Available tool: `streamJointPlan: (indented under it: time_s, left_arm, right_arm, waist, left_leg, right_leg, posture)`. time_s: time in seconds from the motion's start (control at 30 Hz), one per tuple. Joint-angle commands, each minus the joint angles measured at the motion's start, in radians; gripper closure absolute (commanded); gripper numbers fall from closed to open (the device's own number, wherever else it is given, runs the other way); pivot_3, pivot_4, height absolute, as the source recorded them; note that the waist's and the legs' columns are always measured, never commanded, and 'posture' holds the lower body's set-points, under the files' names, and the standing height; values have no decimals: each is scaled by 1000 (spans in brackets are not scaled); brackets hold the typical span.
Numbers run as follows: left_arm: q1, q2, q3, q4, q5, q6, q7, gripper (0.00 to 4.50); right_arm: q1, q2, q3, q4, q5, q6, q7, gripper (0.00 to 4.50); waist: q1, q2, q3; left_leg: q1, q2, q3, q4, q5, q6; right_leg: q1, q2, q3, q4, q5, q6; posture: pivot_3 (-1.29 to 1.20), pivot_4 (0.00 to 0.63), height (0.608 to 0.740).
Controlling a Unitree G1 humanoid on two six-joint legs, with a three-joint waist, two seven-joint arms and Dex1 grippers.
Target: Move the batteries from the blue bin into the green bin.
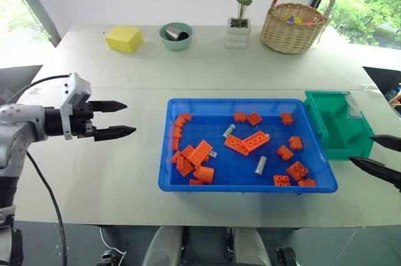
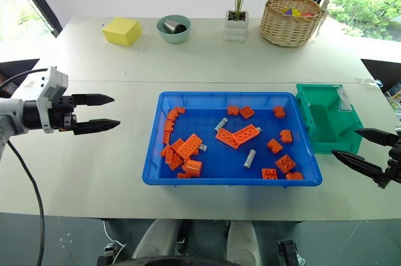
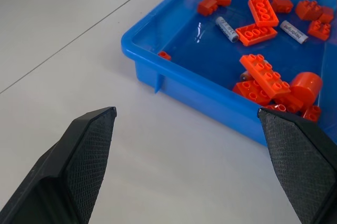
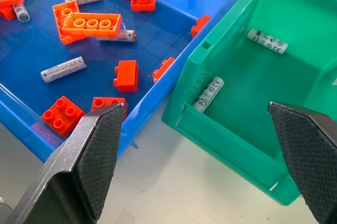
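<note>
The blue bin (image 1: 244,187) sits mid-table, holding orange bricks and several batteries: one (image 1: 229,131) near the middle, one (image 1: 260,165) toward the front, one (image 4: 63,69) seen close in the right wrist view. The green bin (image 1: 341,125) stands against its right end, with two batteries (image 4: 267,40) (image 4: 209,93) lying inside. My left gripper (image 1: 128,118) hovers open over bare table left of the blue bin, pointing at it. My right gripper (image 1: 361,149) is open just in front of the green bin, with nothing between its fingers.
Orange toy bricks (image 1: 245,143) are scattered through the blue bin, a cluster at its left front. Along the far edge stand a yellow block (image 1: 124,38), a teal bowl (image 1: 176,35), a potted plant (image 1: 239,31) and a wicker basket (image 1: 294,26).
</note>
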Motion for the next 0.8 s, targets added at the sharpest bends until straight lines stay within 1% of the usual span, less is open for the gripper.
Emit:
streamJointPlan:
  time_s: [0.03,0.13,0.4,0.63,0.8]
  left_arm:
    - [-13,9,25,-32,-12,-14,-13,0]
    - [-14,7,29,-36,-18,11,6,0]
    - [-35,3,9,-36,-5,5,8,0]
    - [-25,-25,-14,-67,-17,19,-8,0]
    - [-77,-41,-36,-56,-27,32,-17,0]
  right_arm:
    - [-13,3,-14,-10,3,-10,-5,27]
    - [-15,4,-13,-10,3,-9,-5,27]
    - [-20,5,4,4,-7,-19,-3,27]
    - [-87,-36,27,36,-10,-12,-1,27]
    - [-151,-60,69,48,-7,-9,11,27]
  waist:
    - [0,0,0]
    - [0,0,0]
    - [0,0,0]
    - [-2,0,0]
    - [-1,0,0]
  left_leg:
    - [0,0,0,0,0,0]
    - [0,0,0,0,0,0]
    - [0,0,0,1,0,0]
    - [1,0,0,2,0,0]
    - [3,0,0,2,1,-1]
  right_leg:
    - [0,0,0,0,0,0]
    - [0,0,0,0,0,0]
    - [0,1,0,1,0,0]
    - [0,2,1,4,0,0]
    - [0,2,1,7,0,0]
  posture:
    - [0,150,702]
    - [0,150,702]
    - [0,150,702]
    - [0,150,702]
    - [0,150,702]
